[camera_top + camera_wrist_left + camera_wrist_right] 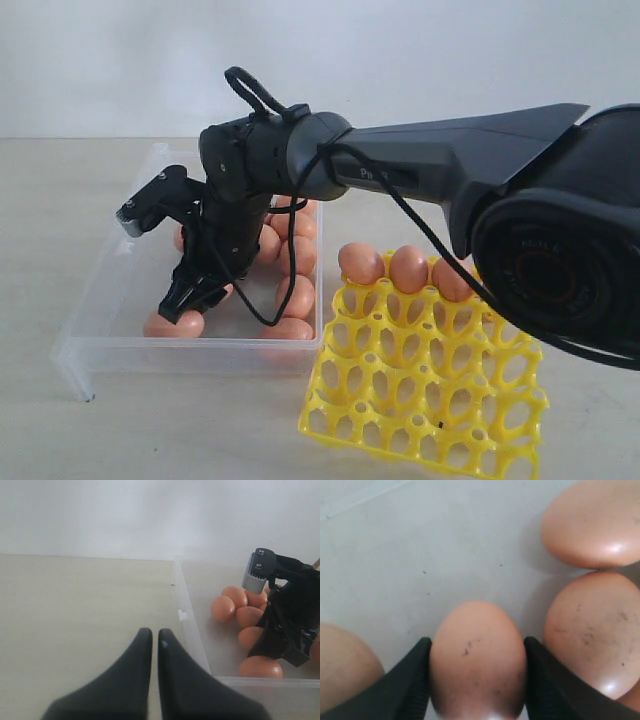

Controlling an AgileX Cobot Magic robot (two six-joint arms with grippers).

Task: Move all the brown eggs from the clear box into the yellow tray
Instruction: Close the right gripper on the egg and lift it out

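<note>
**A:** What does the egg in the grip look like?

**B:** It's a smooth orange-brown oval egg, glossy at one end, with a few fine dark specks on the shell. It sits low in the shallow clear plastic box, close to the box's front wall.

**A:** How is it held?

**B:** The black right gripper reaches down over it, and one finger lies against each side of the shell, so it is clamped on that egg.

**A:** And the rest?

**B:** The other brown eggs have the same tan colour and size, and some are faintly speckled. Two lie just beside the gripped one, and most bunch along the box wall nearest the tray. Three eggs stand in the cups along the far edge of the bright yellow lattice egg tray. The tray rests on the pale table by the box's front right corner.

**A:** What about the other arm?

**B:** The black left gripper hovers over bare table outside the box's left wall. Its fingers are together but for a sliver, with nothing between them.
</note>
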